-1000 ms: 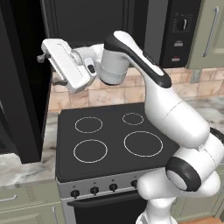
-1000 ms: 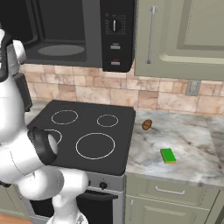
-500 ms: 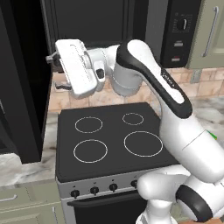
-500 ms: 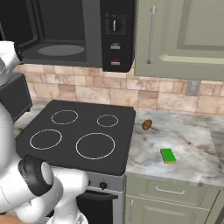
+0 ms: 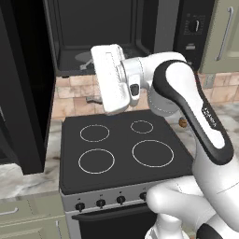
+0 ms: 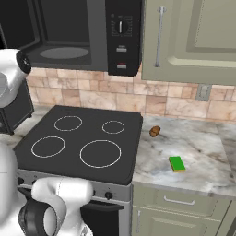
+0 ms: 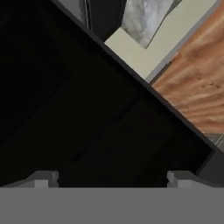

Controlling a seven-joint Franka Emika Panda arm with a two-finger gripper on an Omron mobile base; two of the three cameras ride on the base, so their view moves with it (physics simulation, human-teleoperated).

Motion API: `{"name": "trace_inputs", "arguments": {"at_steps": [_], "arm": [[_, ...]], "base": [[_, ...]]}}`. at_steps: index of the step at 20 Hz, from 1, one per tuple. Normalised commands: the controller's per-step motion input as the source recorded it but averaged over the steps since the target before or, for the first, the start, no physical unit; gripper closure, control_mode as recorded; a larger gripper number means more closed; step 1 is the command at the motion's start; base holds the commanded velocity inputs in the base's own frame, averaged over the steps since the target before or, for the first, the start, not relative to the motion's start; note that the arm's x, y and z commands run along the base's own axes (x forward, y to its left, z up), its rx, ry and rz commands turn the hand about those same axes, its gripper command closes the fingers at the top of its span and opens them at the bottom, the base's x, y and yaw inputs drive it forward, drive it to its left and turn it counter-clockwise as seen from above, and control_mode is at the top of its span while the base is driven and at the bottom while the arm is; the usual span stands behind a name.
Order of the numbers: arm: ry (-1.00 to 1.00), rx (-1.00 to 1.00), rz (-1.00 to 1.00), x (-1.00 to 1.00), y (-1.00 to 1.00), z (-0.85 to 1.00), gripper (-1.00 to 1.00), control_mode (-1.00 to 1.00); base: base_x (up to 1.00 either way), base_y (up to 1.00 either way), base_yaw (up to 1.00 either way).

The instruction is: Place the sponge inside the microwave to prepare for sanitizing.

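One step done: microwave (image 6: 69, 34) door open, grey cavity exposed | sponge (image 6: 176, 163) unmoved on counter (image 6: 203, 152), toward its front edge, right of stove (image 6: 78, 138) | gripper (image 7: 112, 177) spread wide, empty | remaining: grasp, carry, place inside.

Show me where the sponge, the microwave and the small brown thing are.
sponge (image 6: 176, 163), right base view, on its green top.
microwave (image 6: 121, 44), right base view, on its control panel.
small brown object (image 6: 155, 132), right base view, on its middle.
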Motion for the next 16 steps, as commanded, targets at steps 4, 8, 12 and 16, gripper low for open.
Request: {"name": "trace_inputs", "arguments": {"at_steps": [4,8,12,16], "arm": [[-0.37,-0.03,0.05,0.04,-0.46,-0.07,-1.0,-1.0],[-0.05,-0.18,0.02,-0.01,-0.54,-0.1,-1.0,-1.0],[-0.07,-0.36,0.05,0.0,-0.4,0.0,-1.0,-1.0],[-0.22,-0.38,0.15,0.02,-0.48,-0.04,-1.0,-1.0]], "base": [[0.0,0.0,0.0],[0.0,0.0,0.0],[0.0,0.0,0.0],[0.0,0.0,0.0]]}}
